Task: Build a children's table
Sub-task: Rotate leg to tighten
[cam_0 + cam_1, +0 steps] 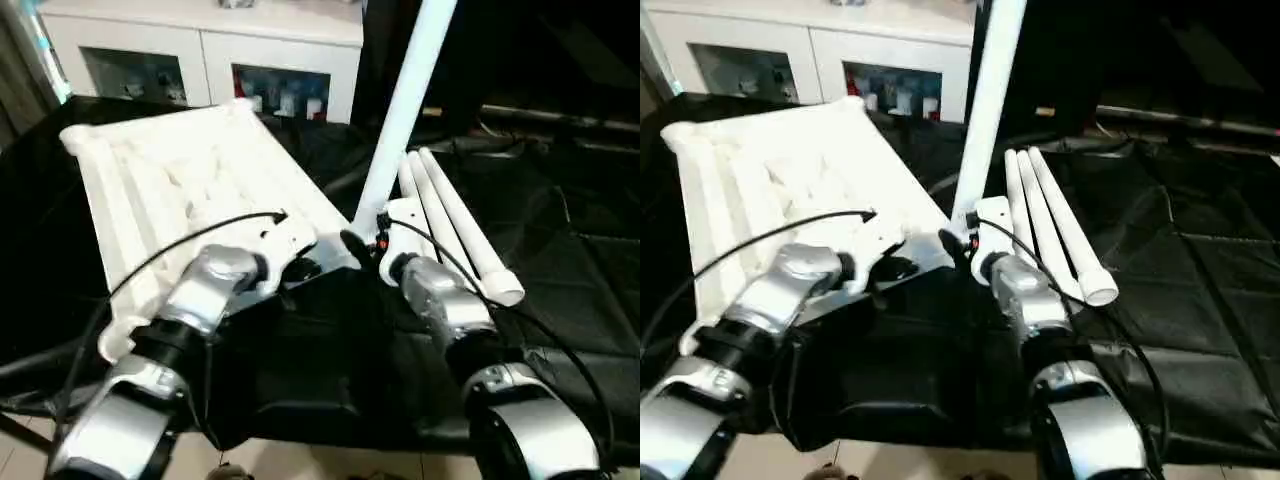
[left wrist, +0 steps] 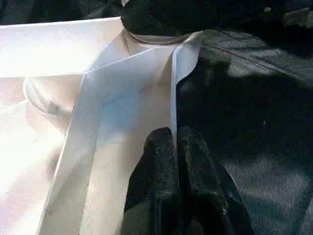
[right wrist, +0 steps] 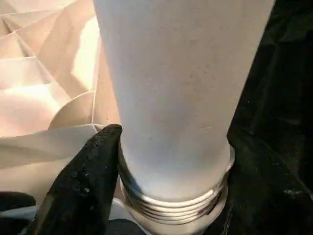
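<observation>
White tabletop (image 1: 190,180) ribbed underside up, long axis running away leftward, one leg (image 1: 400,110) upright at near corner socket, right gripper (image 3: 166,161) pinching its threaded base, left gripper (image 2: 177,147) pressed on tabletop rim, three legs (image 1: 455,225) lying parallel on black cloth (image 1: 560,250).

Worktop (image 1: 560,330) covered by a black cloth (image 1: 1200,300), creased and glossy, catching light in streaks on its right side. The cloth hangs over the near edge.

Pale tiled floor (image 1: 300,462) shows below that edge, at the bottom of the head views.

Against the far side stands a white cabinet (image 1: 200,30) with glass doors (image 1: 130,72); small items sit behind the glass, too blurred to identify. Its top is bright under strong light.

Right of the cabinet the background is dark; a pale horizontal bar (image 1: 560,115) runs across it. A strip of curtain (image 1: 20,70) at far left edge.
</observation>
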Controlling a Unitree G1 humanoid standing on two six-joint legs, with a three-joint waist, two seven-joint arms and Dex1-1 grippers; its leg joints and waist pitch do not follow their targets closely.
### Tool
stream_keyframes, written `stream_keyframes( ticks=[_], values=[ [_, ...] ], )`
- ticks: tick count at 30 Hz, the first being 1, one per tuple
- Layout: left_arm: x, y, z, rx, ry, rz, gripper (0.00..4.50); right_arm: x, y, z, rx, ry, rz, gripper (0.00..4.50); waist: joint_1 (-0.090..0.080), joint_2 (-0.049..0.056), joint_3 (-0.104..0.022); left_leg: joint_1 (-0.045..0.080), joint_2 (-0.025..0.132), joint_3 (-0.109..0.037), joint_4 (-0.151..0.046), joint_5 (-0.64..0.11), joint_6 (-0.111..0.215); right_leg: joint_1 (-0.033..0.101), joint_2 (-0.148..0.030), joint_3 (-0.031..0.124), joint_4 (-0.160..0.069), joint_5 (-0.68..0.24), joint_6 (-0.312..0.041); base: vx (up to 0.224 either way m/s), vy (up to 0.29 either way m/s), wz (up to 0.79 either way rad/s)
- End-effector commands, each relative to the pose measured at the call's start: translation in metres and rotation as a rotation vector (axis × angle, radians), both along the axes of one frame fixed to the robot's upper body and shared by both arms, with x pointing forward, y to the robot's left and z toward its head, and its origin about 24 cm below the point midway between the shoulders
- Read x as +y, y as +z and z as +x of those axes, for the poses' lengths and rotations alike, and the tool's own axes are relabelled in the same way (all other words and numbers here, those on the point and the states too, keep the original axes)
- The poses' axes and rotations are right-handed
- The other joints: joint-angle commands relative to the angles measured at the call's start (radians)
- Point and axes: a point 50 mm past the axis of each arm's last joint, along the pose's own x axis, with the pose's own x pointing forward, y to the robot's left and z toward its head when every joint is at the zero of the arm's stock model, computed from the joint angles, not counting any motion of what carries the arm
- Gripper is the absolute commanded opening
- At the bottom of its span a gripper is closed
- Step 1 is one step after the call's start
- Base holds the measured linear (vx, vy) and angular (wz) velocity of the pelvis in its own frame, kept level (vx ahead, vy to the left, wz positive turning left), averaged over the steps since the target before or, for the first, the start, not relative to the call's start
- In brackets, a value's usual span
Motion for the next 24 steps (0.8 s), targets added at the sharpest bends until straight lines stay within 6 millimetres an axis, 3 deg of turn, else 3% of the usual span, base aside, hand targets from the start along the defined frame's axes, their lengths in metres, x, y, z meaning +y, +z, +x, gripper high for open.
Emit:
stream_keyframes(
  ticks=[1,2,4,10,18,24],
  values=[
    [-0.021,0.002,0.0,-0.017,-0.033,-0.003,0.0,0.031,-0.01,-0.011,0.059,0.116,0.016,3.51,-0.004,0.008,-0.058,0.004,0.019,-0.005,-0.076,-0.279,-0.009,0.038,-0.077,0.045,-0.091,-0.387,-0.125,0.0,0.0,0.0],
    [-0.02,0.001,0.0,-0.018,-0.031,0.003,0.0,0.03,-0.01,-0.01,0.054,0.117,0.012,3.81,-0.003,0.008,-0.058,0.006,0.019,-0.004,-0.075,-0.275,-0.009,0.037,-0.077,0.046,-0.09,-0.379,-0.128,0.0,0.0,0.0],
    [-0.011,0.0,0.0,-0.02,-0.038,0.014,0.0,0.022,-0.005,-0.007,0.018,0.141,-0.004,3.92,-0.002,0.005,-0.059,0.0,0.02,-0.003,-0.075,-0.257,-0.005,0.041,-0.077,0.047,-0.085,-0.345,-0.139,0.0,0.0,0.0],
    [0.012,0.001,-0.009,0.009,-0.131,0.018,0.0,-0.004,0.002,-0.012,-0.042,0.395,-0.048,3.92,0.0,0.001,-0.061,-0.008,0.021,-0.002,-0.073,-0.213,0.026,0.052,-0.077,0.047,-0.076,-0.272,-0.162,0.0,0.0,0.0],
    [0.032,0.005,-0.026,0.036,-0.314,-0.008,0.0,-0.045,0.017,-0.017,-0.063,0.558,-0.093,3.92,0.0,0.004,-0.064,-0.002,0.025,0.003,-0.07,-0.157,0.047,0.051,-0.075,0.05,-0.064,-0.162,-0.21,0.0,0.0,0.0],
    [0.04,0.008,-0.033,0.079,-0.375,-0.039,0.0,-0.052,0.017,-0.025,-0.035,0.65,-0.106,3.92,0.005,0.005,-0.06,0.0,0.026,0.003,-0.073,-0.189,0.033,0.052,-0.074,0.049,-0.069,-0.214,-0.202,0.0,0.0,0.0]
  ],
)
